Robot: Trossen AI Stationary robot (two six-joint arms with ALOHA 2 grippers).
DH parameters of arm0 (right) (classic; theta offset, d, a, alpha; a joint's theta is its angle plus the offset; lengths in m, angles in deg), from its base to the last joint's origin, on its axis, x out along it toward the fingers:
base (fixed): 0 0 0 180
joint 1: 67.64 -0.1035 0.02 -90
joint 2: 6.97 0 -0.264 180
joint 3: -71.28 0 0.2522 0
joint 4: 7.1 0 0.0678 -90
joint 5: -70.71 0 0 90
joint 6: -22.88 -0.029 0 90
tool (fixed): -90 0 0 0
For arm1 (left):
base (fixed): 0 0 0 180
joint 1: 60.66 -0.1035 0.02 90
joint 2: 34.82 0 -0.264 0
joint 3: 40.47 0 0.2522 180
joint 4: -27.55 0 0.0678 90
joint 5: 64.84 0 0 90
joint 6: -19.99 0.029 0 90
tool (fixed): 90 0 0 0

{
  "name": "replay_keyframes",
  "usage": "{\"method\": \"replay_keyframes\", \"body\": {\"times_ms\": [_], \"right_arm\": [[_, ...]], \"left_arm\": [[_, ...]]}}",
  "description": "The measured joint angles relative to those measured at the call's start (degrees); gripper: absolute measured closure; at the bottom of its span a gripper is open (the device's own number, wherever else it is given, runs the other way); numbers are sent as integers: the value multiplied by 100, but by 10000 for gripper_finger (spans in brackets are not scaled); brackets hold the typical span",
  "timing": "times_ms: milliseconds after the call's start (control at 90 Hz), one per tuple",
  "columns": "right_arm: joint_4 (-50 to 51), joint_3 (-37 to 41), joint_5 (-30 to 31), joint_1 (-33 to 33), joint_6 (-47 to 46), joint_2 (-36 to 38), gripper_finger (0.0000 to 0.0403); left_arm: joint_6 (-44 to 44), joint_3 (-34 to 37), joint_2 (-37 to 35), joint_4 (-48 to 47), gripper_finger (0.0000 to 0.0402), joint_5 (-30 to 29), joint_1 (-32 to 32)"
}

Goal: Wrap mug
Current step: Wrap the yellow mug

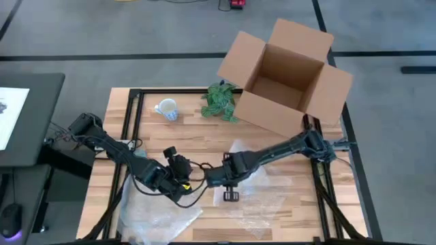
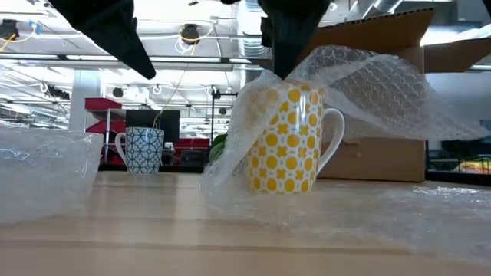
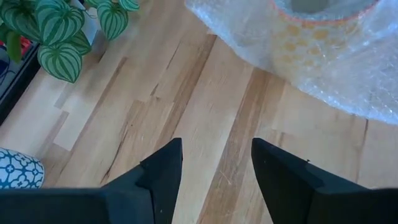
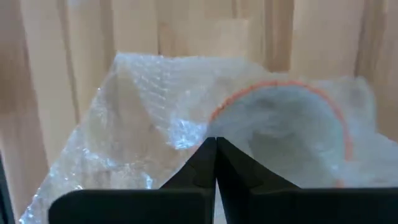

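- Yellow-patterned ceramic mug [image 2: 288,142] stands upright near the middle of the wooden slatted table [image 1: 197,146], half draped in a sheet of clear bubble wrap [image 2: 376,88] that lies over its rim and trails down one side; its handle remains uncovered in the low view.
- Right gripper [image 4: 215,152] sits directly above the mug, fingers pinched together on the edge of the bubble wrap at the rim.
- Left gripper [image 3: 216,168] hovers just beside the mug with its fingers spread and nothing between them.
- You should expect the mug to be rigid, fairly heavy, glossy and breakable; it will likely tip if you drag the film sideways too hard.
- You will find the wrap light, limp and slippery, so take it by a free edge or corner rather than mid-sheet, and steady the mug by its wall or handle.
- Open tabletop lies between the mug and the blue-patterned white mug [image 1: 165,108], the green-leaved potted plant [image 1: 220,101] and the open brown cardboard box [image 1: 286,75] at the far side.
- Another loose bubble-wrap sheet [image 1: 153,214] lies near the front-left edge; keep the arms from snagging it.
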Motion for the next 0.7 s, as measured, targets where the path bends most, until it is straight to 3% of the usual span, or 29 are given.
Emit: {"method": "replay_keyframes", "body": {"times_ms": [200, 400, 700], "right_arm": [[-422, 594, 66, 295, -110, 0, 403], [-1199, 1058, -385, 517, 39, 9, 403], [-829, 832, -447, 536, 186, 30, 403]], "left_arm": [[7, 0, 0, 61, 229, 1, 0], [5, 0, 0, 52, 229, 0, -4], [8, -1, 0, 59, 229, 0, -2]]}}
